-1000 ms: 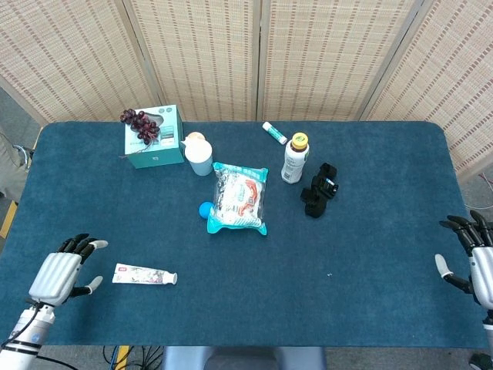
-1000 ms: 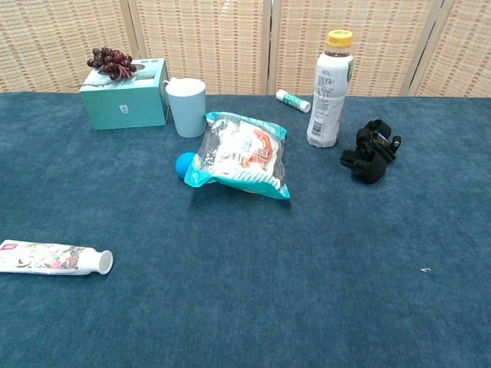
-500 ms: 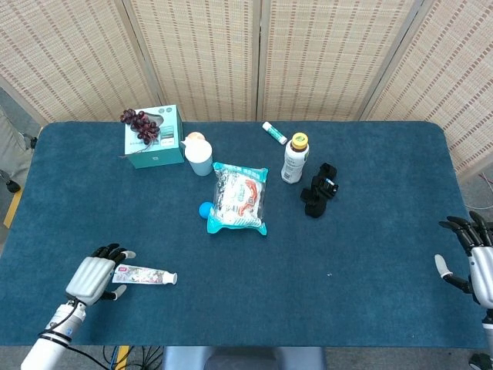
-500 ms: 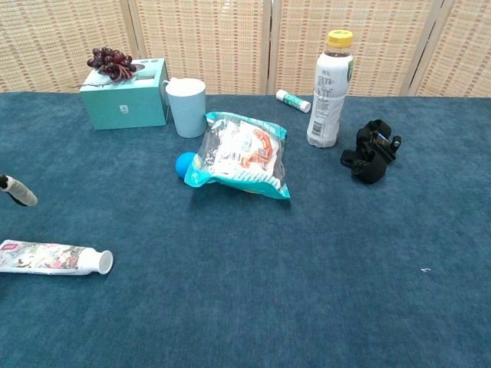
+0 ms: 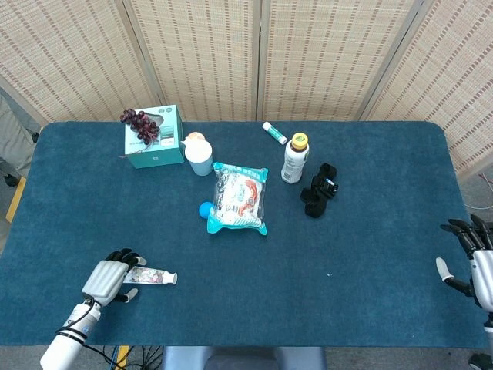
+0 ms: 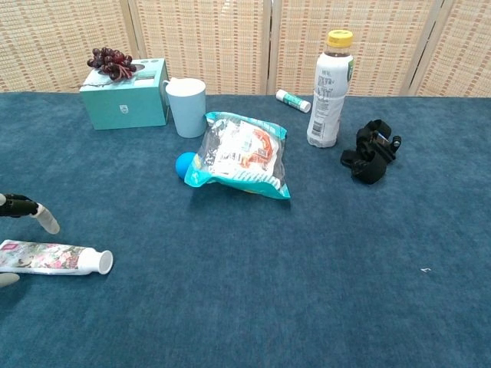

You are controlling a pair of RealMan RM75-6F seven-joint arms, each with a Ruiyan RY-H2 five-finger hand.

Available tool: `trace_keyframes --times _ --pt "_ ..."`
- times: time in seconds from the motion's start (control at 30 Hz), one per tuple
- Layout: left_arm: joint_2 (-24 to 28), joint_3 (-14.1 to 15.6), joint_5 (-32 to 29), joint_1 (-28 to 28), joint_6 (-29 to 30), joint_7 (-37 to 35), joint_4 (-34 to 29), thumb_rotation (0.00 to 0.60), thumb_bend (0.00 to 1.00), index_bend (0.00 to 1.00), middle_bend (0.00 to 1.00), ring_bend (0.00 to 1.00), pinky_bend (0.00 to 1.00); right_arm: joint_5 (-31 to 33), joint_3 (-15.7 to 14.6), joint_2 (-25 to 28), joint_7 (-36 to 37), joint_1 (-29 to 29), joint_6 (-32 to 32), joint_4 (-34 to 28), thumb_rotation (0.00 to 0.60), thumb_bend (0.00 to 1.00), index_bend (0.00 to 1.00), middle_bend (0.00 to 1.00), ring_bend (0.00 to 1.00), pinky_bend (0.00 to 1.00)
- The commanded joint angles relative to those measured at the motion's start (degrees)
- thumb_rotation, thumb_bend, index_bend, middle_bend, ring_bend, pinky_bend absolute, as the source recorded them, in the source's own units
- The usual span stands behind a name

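Observation:
A toothpaste tube (image 5: 154, 276) (image 6: 55, 258) lies flat near the table's front left, white cap pointing right. My left hand (image 5: 108, 278) hovers over the tube's tail end with its fingers spread. In the chest view its fingertips (image 6: 31, 209) show on the far side of the tube and the thumb tip on the near side, with nothing gripped. My right hand (image 5: 471, 260) stays open at the table's right edge, fingers apart, far from every object, and is absent from the chest view.
At the back left a teal box (image 5: 154, 137) carries grapes (image 5: 139, 122), with a white cup (image 5: 200, 158) beside it. A snack bag (image 5: 239, 197) and blue ball (image 5: 205, 209) lie mid-table. A bottle (image 5: 293, 159), black strap (image 5: 319, 190) and small tube (image 5: 274, 132) stand further right.
My left hand has moved right and inward from the front-left corner until it sits over the tail of the toothpaste tube. The right hand and the tube have stayed put.

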Motion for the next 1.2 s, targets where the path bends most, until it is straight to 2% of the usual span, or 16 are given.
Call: trace_keyframes --times 0.03,0.43,0.77,0.93,1.2 --pt "-1.21 0.04 0.10 -0.28 0.26 0.39 0.83 0.600 0.22 0.30 0.22 0.11 0.14 0.06 -0.02 0.02 0.14 -0.13 0.14 0.01 0.600 0.29 0.26 0.21 0.11 0.21" --pt "-4.41 0.09 -0.95 -1.30 -0.12 1.83 2.84 0.600 0.22 0.31 0.22 0.11 0.14 0.23 -0.12 0.39 1.11 -0.51 0.16 0.20 0.600 0.29 0.26 0.21 0.11 0.21" --pt "-6.29 -0.20 -1.26 -1.54 0.33 -0.19 5.02 0.600 0.22 0.36 0.23 0.12 0.14 -0.11 -0.25 0.80 1.69 -0.88 0.53 -0.08 0.600 0.29 0.26 0.21 0.11 0.21" --pt "-7.12 -0.47 -1.13 -1.50 0.74 -2.32 6.40 0.600 0.22 0.40 0.26 0.14 0.14 -0.13 -0.31 0.88 1.43 -0.98 0.55 -0.34 0.600 0.29 0.26 0.21 0.11 0.21" --pt "-7.98 -0.75 0.67 -0.98 2.89 -7.11 8.98 0.600 0.28 0.51 0.34 0.19 0.14 -0.40 -0.38 1.19 1.23 -1.23 0.92 -0.90 0.600 0.29 0.26 0.21 0.11 0.21"
